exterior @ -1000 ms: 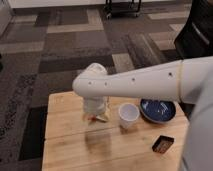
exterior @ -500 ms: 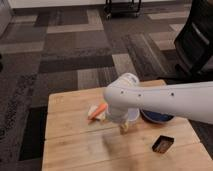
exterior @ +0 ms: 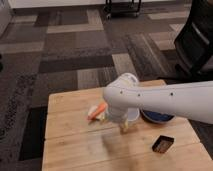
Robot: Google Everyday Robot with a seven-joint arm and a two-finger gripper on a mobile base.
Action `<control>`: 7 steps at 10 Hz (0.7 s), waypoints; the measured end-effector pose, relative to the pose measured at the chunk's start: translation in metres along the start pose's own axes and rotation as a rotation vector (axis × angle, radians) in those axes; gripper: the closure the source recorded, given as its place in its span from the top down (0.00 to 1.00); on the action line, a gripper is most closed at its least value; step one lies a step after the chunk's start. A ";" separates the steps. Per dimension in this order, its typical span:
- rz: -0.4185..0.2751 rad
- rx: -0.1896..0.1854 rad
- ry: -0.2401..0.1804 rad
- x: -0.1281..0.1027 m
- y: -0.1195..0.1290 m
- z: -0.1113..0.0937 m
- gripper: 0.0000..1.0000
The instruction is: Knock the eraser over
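Note:
The eraser is a small black block with a brownish middle, lying on the wooden table near its front right corner. My gripper hangs from the white arm over the middle of the table. It is left of the eraser and apart from it, in front of the white cup, which the arm mostly hides.
A dark blue round plate sits behind the eraser, partly under the arm. A flat white pad with an orange stick lies left of the gripper. A black chair stands at the right, and carpet lies beyond the table.
The arm and gripper have moved right, from the table's left part to its middle, closer to the eraser. The pad with the orange stick is now uncovered.

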 end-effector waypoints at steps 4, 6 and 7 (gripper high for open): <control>0.033 0.023 -0.041 0.028 -0.014 -0.008 0.65; 0.055 -0.025 -0.039 0.037 -0.032 -0.011 0.65; 0.055 -0.035 -0.027 0.039 -0.041 -0.008 0.65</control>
